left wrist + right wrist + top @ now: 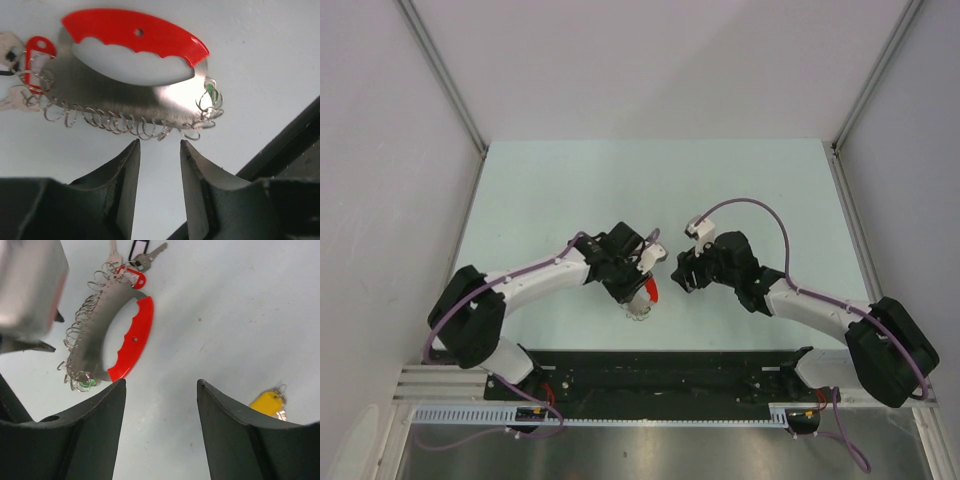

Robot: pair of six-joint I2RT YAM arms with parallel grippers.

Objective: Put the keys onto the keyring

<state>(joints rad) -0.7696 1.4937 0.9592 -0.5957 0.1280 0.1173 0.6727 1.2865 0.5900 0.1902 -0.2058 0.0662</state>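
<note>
Whether the key heads carry any writing I cannot tell; they are too small, and partly turned away. The keyring [125, 95] lies flat on the tabletop [570, 190], near the middle of its near edge; it has its red band [135, 32] on 1 side and a row of small wire rings [115, 122] along the curved edge of its grey plate. The red key [37, 50] sits at 1 end of this row, beside 2 plain metal keys [9, 47] that the left edge of the left wrist view cuts off; the green key [212, 95] sits at the other end, mostly hidden inside the rings. The yellow key [266, 403] lies alone on the tabletop, well apart from the keyring; a finger [240, 435] of the right gripper [161, 385] covers its lower part, and in the top view I cannot find it. The left gripper [159, 144] stands just beside the ringed edge, its jaws parted by a moderate gap with nothing between them; the right gripper has its jaws wide apart and holds nothing. In the right wrist view the left gripper is only a blur at the upper left corner.
</note>
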